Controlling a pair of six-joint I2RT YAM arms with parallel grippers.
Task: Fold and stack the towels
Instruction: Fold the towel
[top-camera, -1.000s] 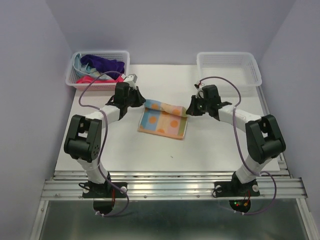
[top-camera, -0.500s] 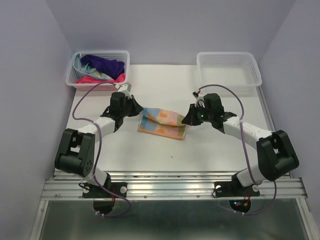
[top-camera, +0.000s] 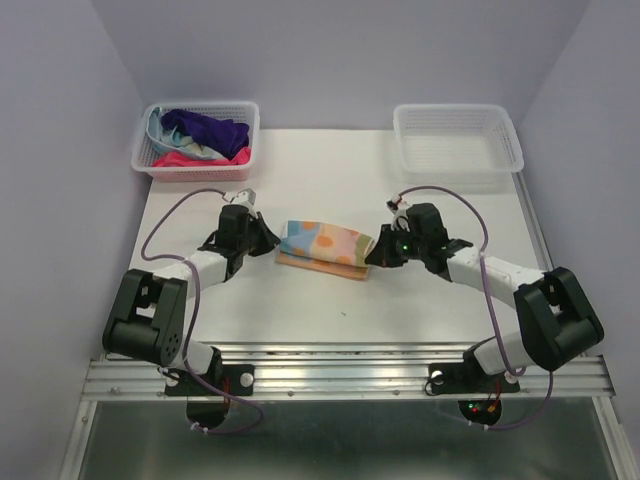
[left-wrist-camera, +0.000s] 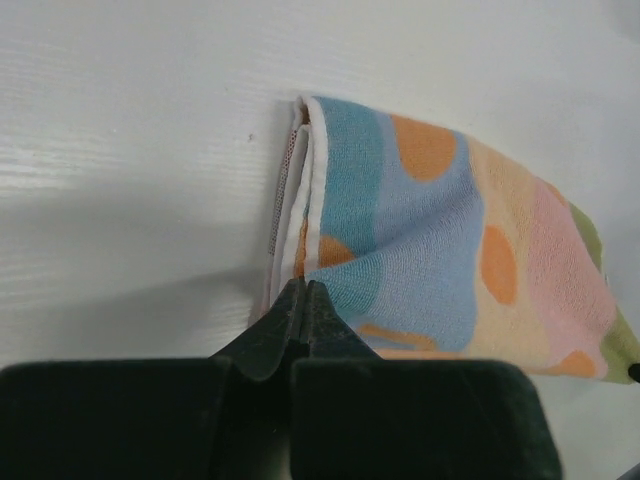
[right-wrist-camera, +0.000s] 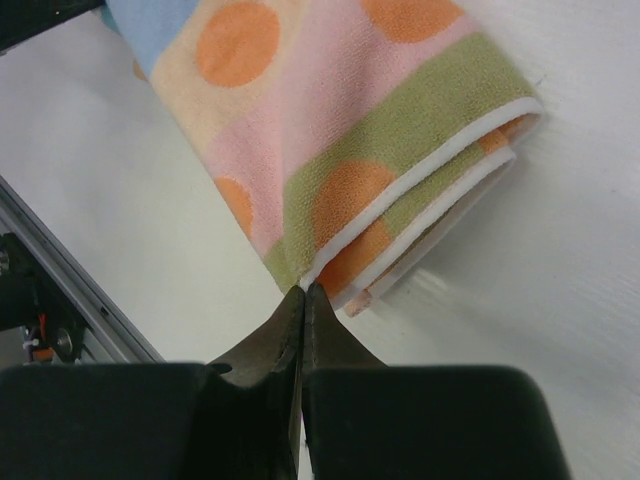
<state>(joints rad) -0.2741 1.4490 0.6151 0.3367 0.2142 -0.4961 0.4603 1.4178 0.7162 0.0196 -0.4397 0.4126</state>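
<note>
A white table (top-camera: 330, 170) fills the floor of a booth with plain pale lilac walls (top-camera: 340, 50); a metal rail (top-camera: 340, 365) runs along its near edge under the arm bases.

At the far left corner stands the left basket (top-camera: 148, 160), with a purple towel (top-camera: 205, 128) and a pink towel (top-camera: 180, 158) heaped in it.

The left gripper (top-camera: 268, 240) lies low over the table. Its fingers are pressed together, pinching the near left corner of the spotted towel (top-camera: 322, 246).

That towel lies mid-table between the two grippers, folded double. Its long axis runs left to right, with the right end slightly nearer the bases. The top layer bulges, and a strip of the lower one shows along the near side. White hems stack at both short ends.

The right gripper (top-camera: 372, 255) is likewise closed, nipping the towel's near right corner.

The right basket (top-camera: 458, 138) sits at the far right corner.
</note>
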